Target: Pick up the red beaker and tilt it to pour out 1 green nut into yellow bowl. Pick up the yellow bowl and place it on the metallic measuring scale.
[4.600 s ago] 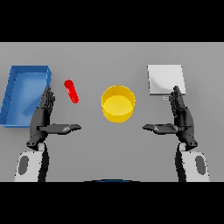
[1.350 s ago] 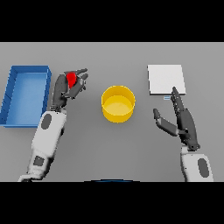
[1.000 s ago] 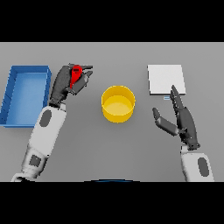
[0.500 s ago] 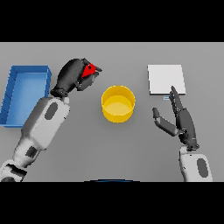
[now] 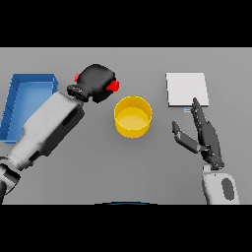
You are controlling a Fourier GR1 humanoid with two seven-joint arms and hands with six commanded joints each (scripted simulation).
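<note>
The left robot hand (image 5: pixel 97 82) grips the red beaker (image 5: pixel 113 86), lifted just left of the yellow bowl (image 5: pixel 133 116). Pouring step: next, tip it over the bowl's rim. The right robot hand (image 5: pixel 203 136) waits open, right of the bowl.
</note>
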